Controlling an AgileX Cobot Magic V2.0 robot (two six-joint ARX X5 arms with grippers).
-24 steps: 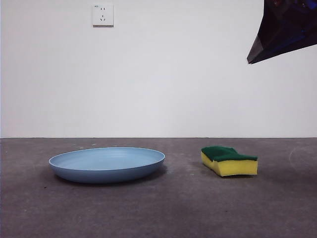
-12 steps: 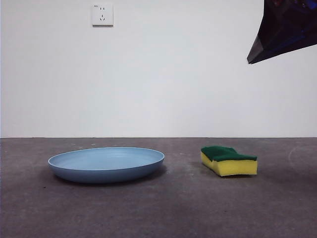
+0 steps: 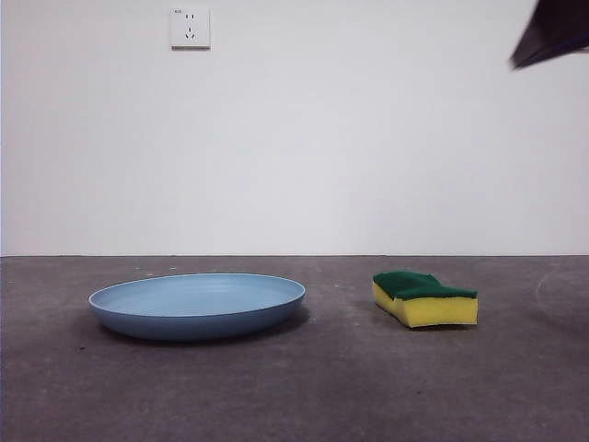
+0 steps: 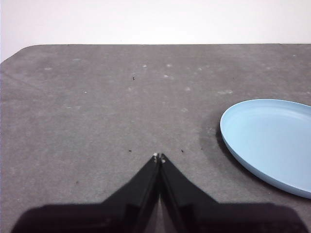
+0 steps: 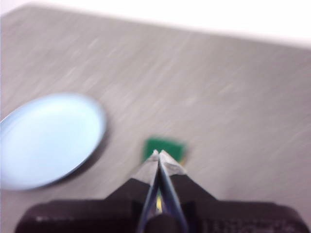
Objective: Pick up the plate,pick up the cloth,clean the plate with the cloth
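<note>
Dark grey surface (image 3: 331,387), matte, with small pale specks and faint scuffs in places. Behind it, plain white wall (image 3: 368,138), meeting the surface in a straight line. High on the wall, white socket plate (image 3: 190,28), square, near the left side.

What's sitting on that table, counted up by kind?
Plates: 1, the light-blue plate.
Sponges: 1, the yellow and green sponge.
Total: 2.
</note>
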